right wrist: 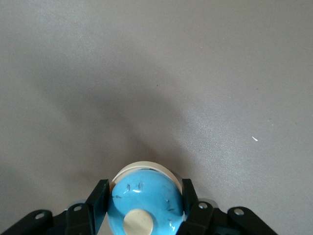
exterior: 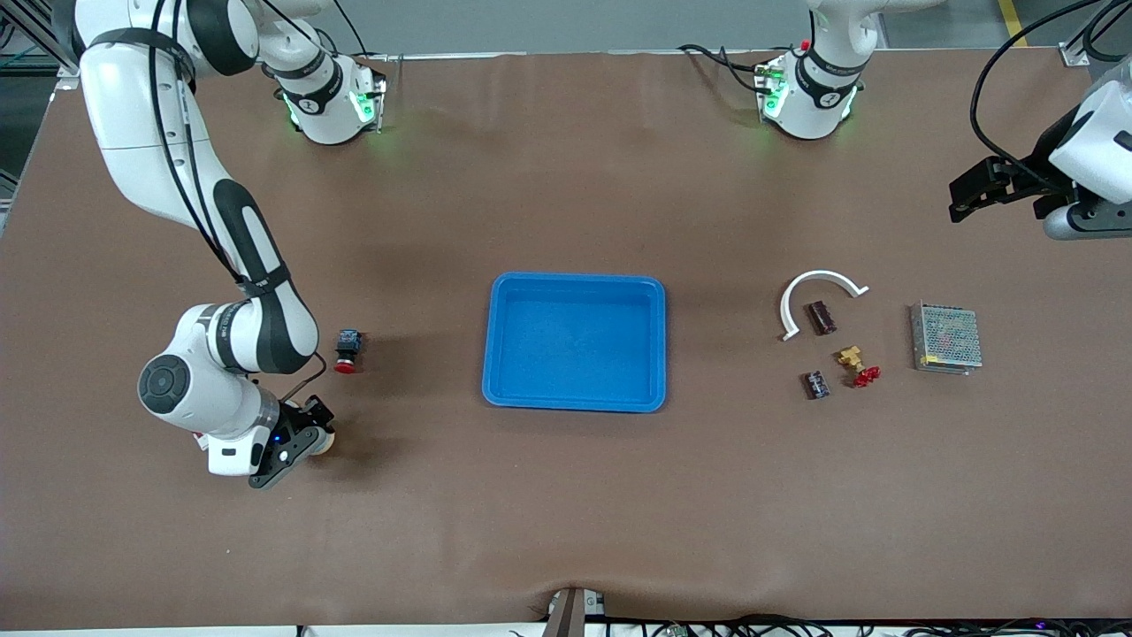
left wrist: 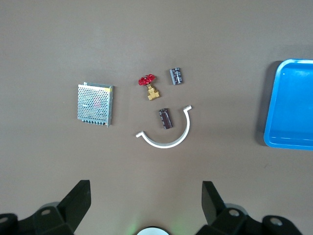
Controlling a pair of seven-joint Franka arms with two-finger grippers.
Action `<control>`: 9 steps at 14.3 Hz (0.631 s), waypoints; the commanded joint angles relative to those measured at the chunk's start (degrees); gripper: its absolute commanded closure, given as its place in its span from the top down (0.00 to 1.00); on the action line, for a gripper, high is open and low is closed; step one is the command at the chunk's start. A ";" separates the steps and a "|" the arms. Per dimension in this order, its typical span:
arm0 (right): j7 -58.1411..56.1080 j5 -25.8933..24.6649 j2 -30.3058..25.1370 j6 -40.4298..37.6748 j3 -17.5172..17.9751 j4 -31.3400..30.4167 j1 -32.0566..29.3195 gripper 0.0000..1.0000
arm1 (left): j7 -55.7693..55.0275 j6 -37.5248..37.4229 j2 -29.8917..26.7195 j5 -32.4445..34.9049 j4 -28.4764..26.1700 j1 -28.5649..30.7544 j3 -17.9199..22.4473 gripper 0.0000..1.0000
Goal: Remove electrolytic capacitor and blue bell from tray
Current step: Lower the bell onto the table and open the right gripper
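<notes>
The bell (right wrist: 145, 198) is a blue dome with a cream button, and my right gripper (right wrist: 145, 186) is shut on its sides. That gripper (exterior: 305, 441) sits low over the table at the right arm's end; only a cream edge of the bell (exterior: 326, 441) shows there. Two dark capacitors lie toward the left arm's end: one (exterior: 822, 317) inside a white arc, the other (exterior: 815, 385) nearer the front camera. The left wrist view shows both capacitors (left wrist: 165, 118) (left wrist: 176, 76). My left gripper (exterior: 973, 190) hangs open and empty, high over that end of the table (left wrist: 145, 188).
A blue tray (exterior: 575, 280) lies mid-table; its corner (left wrist: 293, 103) shows in the left wrist view. A white curved bracket (exterior: 818, 296), a brass valve with a red handle (exterior: 856, 364) and a metal mesh box (exterior: 946, 338) lie by the capacitors. A red push button (exterior: 347, 351) stands near the right gripper.
</notes>
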 commanded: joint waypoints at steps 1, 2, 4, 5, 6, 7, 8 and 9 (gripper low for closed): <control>-1.93 1.59 0.39 0.97 0.76 -0.12 -0.97 0.51 | 1.05 -0.23 -0.36 -1.08 -0.14 -0.13 0.15 1.00; -1.93 1.59 0.65 1.58 0.76 -0.12 -0.88 0.51 | 0.97 -0.14 -0.44 -1.17 -0.23 -0.04 0.15 1.00; -2.28 1.59 0.65 1.67 0.76 -0.12 -0.88 0.51 | 0.88 0.04 -0.53 -1.17 -0.32 -0.04 0.15 1.00; -2.28 1.59 0.74 1.76 0.76 -0.20 -0.96 0.51 | 0.88 0.12 -0.71 -1.17 -0.32 0.05 0.15 1.00; -2.28 1.59 1.00 1.76 0.76 -0.12 -0.88 0.51 | 0.88 0.21 -0.88 -1.17 -0.49 0.05 0.15 1.00; -2.28 1.59 1.01 1.76 0.76 -0.12 -0.88 0.51 | 0.88 0.30 -0.97 -1.17 -0.50 0.05 0.15 1.00; -2.28 1.68 1.01 1.67 0.85 -0.12 -0.88 0.52 | 0.88 0.30 -1.06 -1.17 -0.58 0.05 0.15 1.00; -2.19 1.68 1.01 1.67 0.85 -0.12 -0.88 0.58 | 0.88 0.30 -1.15 -1.17 -0.67 0.13 0.15 1.00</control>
